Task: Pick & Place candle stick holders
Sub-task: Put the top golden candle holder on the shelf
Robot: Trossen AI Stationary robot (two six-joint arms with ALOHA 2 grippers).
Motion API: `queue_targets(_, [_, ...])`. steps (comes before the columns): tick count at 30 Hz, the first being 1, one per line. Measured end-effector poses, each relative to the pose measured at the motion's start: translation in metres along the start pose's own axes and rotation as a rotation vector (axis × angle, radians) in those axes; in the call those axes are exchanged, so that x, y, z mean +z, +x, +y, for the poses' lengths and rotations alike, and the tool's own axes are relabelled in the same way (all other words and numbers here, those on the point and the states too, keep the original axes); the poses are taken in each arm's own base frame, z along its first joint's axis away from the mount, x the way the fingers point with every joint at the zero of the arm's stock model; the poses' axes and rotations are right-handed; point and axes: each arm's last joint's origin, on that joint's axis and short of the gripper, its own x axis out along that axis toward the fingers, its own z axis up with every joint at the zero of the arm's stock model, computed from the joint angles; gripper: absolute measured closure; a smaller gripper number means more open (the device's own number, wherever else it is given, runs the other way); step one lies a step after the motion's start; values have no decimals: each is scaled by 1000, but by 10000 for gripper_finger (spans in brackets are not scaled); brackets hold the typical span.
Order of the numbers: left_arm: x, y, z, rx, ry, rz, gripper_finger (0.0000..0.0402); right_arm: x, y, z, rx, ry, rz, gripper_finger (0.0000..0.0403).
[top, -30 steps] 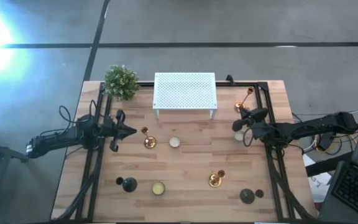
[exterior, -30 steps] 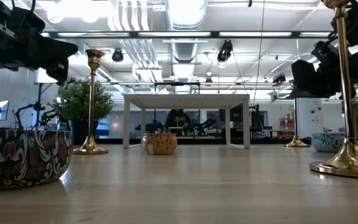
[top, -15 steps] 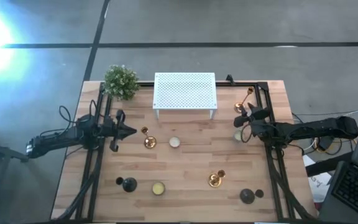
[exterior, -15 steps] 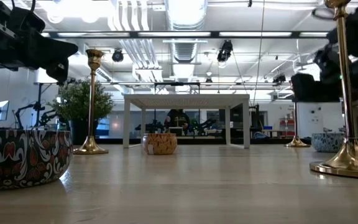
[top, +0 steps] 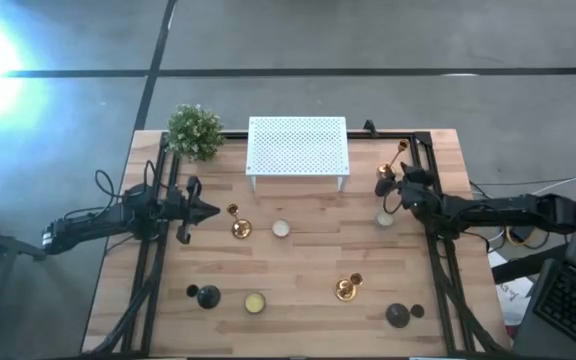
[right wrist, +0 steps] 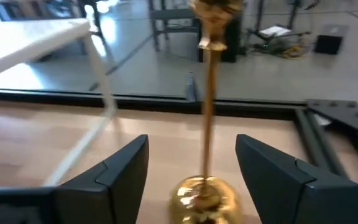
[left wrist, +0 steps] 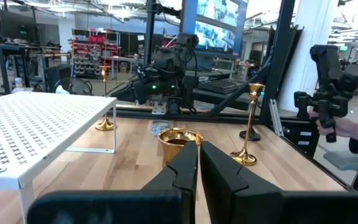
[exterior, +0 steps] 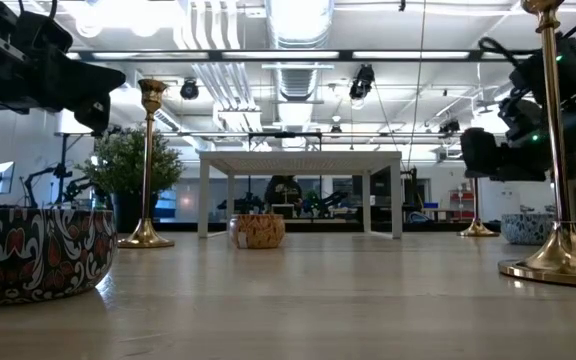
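White perforated rack at the table's back edge, leafy plant beside it, perhaps three candle tins.

gold candlesticks: three, upright, apart | black holders: two, front edge

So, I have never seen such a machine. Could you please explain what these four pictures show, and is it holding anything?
It is a robot with two dark arms at a wooden table, each ending in a two-finger gripper. One picture looks straight down, one looks level across the tabletop, and two come from cameras on the wrists. On the table stand three gold candlesticks, two tall black holders, small candle tins, a white perforated rack and a small plant. Nothing is held. The right gripper is open, its fingers either side of the far-right gold candlestick without touching it. The left gripper is shut and waits beside another gold candlestick.
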Motion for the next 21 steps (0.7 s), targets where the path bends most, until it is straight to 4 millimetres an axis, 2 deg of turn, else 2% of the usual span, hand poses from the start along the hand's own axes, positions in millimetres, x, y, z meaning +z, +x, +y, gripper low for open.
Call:
queue_targets(7, [0,0,0,0,0,0,378,7,13,4,52,29,-13,179])
queue_targets(17, [0,0,0,0,0,0,378,17,29,15,5,-58,-2,184])
queue_targets(21, [0,0,0,0,0,0,378,21,36,18,-63,-84,-6,193])
